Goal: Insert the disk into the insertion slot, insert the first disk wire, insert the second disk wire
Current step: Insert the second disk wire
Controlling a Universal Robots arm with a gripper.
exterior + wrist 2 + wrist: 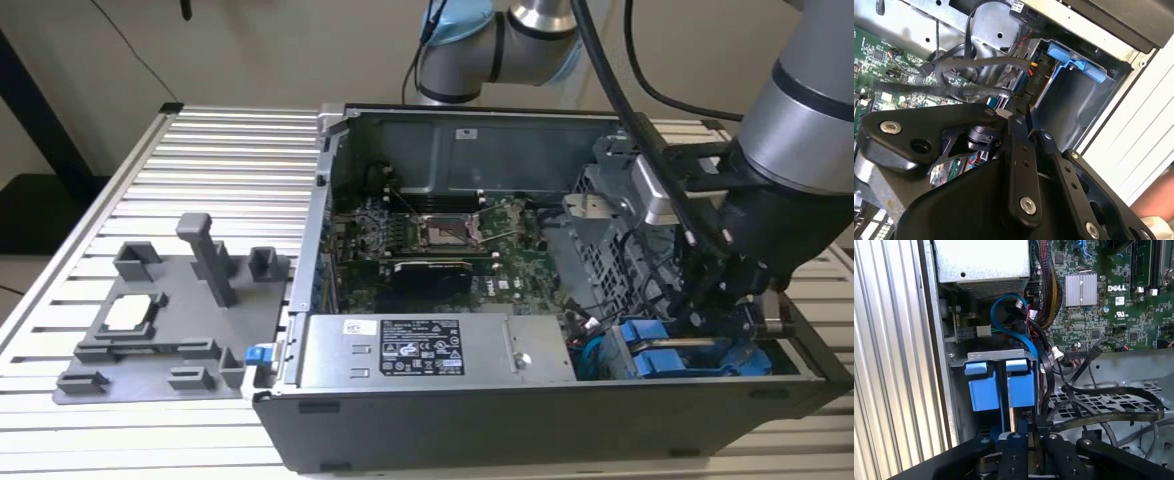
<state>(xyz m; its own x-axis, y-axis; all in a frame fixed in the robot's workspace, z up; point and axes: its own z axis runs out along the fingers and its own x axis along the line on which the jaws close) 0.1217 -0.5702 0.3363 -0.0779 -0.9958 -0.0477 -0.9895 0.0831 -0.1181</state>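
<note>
One blue-framed drive sits beside an empty blue-tabbed bay in the dark metal drive cage at the case's corner. The disk (1020, 387) (667, 362) is seated in the insertion slot (999, 356), next to the empty bay. My gripper (1025, 436) (1018, 111) (701, 318) reaches down into the cage right behind the disk. Its fingers (1013, 440) are shut on a black disk wire connector (1024, 419) (1033, 82) at the disk's rear edge. Flat dark cables (1114, 412) trail from it across the cage top. Whether the connector is fully seated is hidden.
The silver power-supply box (400, 350) lies along the case's front wall, beside the cage. The green motherboard (441, 235) fills the case's middle. A looped blue cable (1009, 307) and bundled wires (1046, 285) hang near the drive. A grey fixture plate (160, 320) rests on the ribbed table.
</note>
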